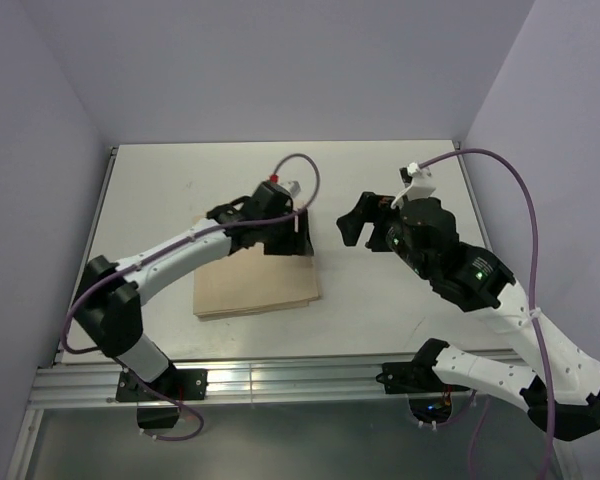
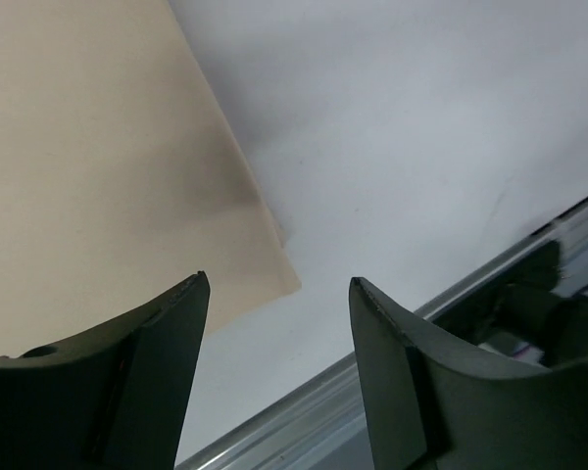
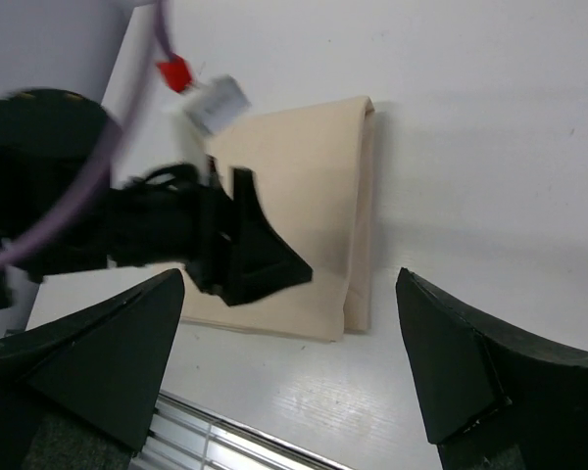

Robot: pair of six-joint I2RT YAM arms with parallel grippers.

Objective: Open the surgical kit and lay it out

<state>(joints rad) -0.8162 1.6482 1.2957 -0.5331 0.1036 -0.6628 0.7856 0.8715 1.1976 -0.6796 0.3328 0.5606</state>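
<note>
1. Your left claw (image 2: 279, 284) is hanging released and empty above the right edge of the folded tan paper-like wrap (image 1: 255, 285), which is lying closed on the table, left of centre.
2. Your right claw (image 1: 352, 222) is hovering spread wide, holding nothing, near the wrap's right side.
3. You are probably going for a flap: pinch only the top layer at its edge and lift slowly, so the bundle is not sliding.
4. The matte white tabletop (image 1: 380, 300) is looking smooth; lavender walls (image 1: 280, 60) are enclosing it.

Pale lilac walls (image 1: 280, 60), white table (image 1: 210, 170)
</note>
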